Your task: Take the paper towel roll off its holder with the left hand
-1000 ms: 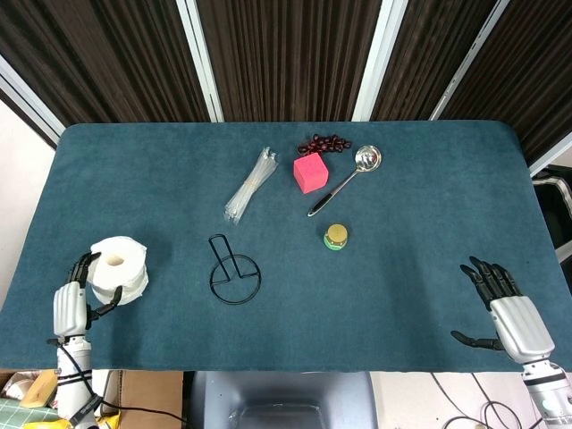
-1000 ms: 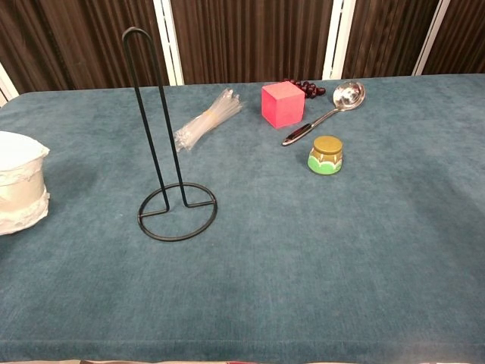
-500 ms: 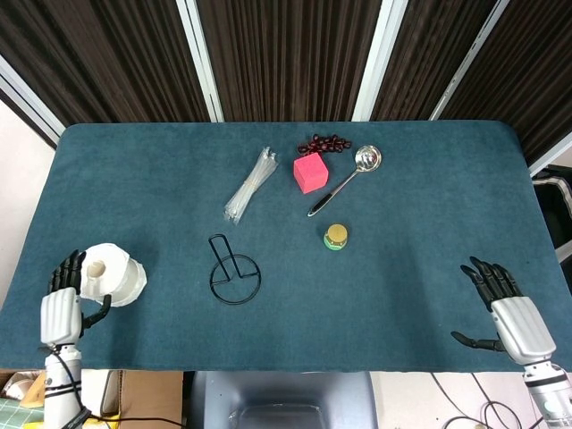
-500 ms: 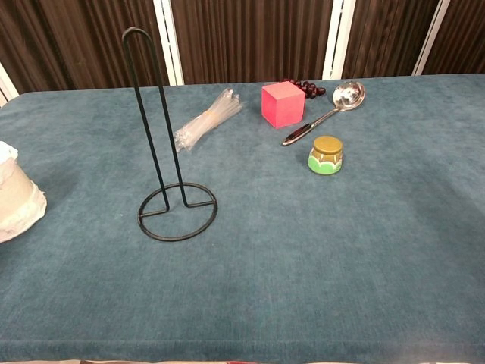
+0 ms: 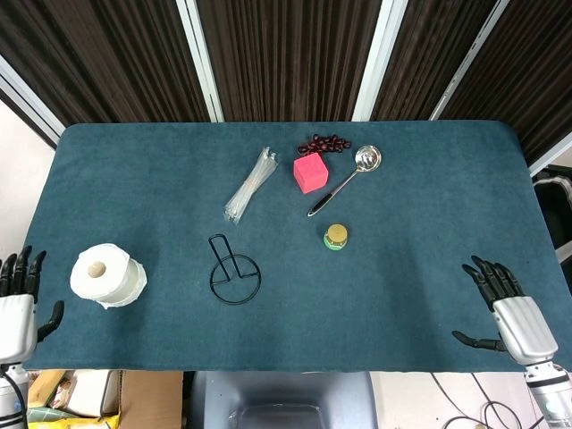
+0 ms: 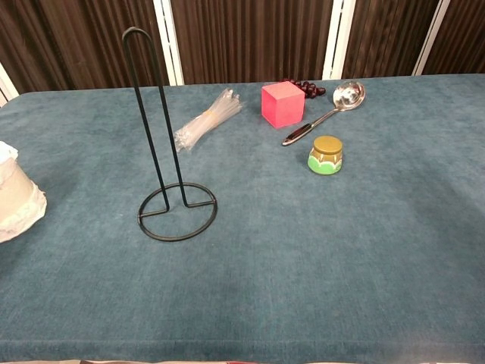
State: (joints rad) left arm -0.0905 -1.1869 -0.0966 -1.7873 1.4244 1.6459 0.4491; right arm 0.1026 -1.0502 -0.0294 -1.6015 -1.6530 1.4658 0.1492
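Head view: white paper towel roll (image 5: 107,276) stands on the blue table (image 5: 402,268), left of the black wire holder (image 5: 232,271). Left hand (image 5: 18,308) and right hand (image 5: 509,308) both spread, empty. Chest view: only the roll's edge (image 6: 19,193) shows beside the bare holder (image 6: 163,152).

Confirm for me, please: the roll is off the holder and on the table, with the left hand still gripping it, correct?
Not quite: the roll is off the holder and on the table, but the left hand is open and apart from it, as the head view shows.
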